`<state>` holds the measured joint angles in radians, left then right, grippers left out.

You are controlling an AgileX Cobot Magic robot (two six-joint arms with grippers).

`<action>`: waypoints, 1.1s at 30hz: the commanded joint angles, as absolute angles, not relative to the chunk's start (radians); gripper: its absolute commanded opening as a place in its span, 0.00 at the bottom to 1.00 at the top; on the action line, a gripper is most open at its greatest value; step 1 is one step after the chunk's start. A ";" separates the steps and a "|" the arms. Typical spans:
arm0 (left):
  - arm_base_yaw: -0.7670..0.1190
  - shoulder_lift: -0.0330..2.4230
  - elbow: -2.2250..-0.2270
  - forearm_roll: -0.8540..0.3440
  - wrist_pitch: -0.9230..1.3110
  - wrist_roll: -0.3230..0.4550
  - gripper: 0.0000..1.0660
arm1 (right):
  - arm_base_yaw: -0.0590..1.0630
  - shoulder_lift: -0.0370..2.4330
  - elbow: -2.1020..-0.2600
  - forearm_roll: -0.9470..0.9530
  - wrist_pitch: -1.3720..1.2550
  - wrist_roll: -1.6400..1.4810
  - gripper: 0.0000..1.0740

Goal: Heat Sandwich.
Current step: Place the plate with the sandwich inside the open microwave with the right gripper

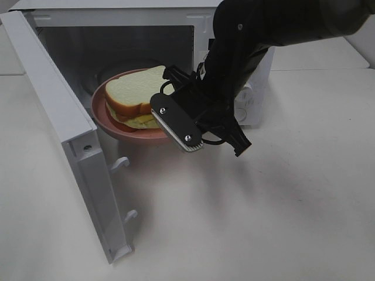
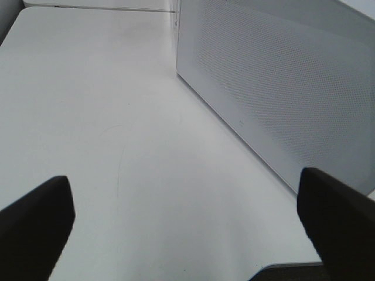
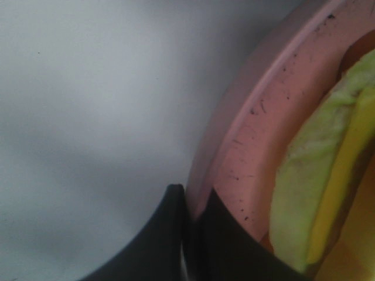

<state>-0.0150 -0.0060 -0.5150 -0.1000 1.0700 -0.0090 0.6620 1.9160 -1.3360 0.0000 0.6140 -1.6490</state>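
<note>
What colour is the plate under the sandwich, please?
The plate is pink with small dark specks, clearest in the right wrist view.

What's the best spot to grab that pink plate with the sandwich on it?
The plate is best pinched at its thin near rim, coming from the open front of the microwave. The sandwich fills the middle and the far sides sit inside. The right gripper is clamped there.
</note>
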 commanded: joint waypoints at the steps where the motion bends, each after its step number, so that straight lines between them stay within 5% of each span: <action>1: -0.013 -0.024 -0.513 -0.111 1.067 -0.013 0.92 | 0.666 1.936 -1.399 0.000 0.628 -1.622 0.00; 33: -0.013 -0.024 -0.513 -0.111 1.067 -0.013 0.92 | 0.666 2.264 -1.952 -0.098 0.814 -1.387 0.01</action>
<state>-0.0150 -0.0060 -0.5150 -0.1000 1.0700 -0.0090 0.6620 2.2610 -1.9240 -0.0910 0.8190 -1.4030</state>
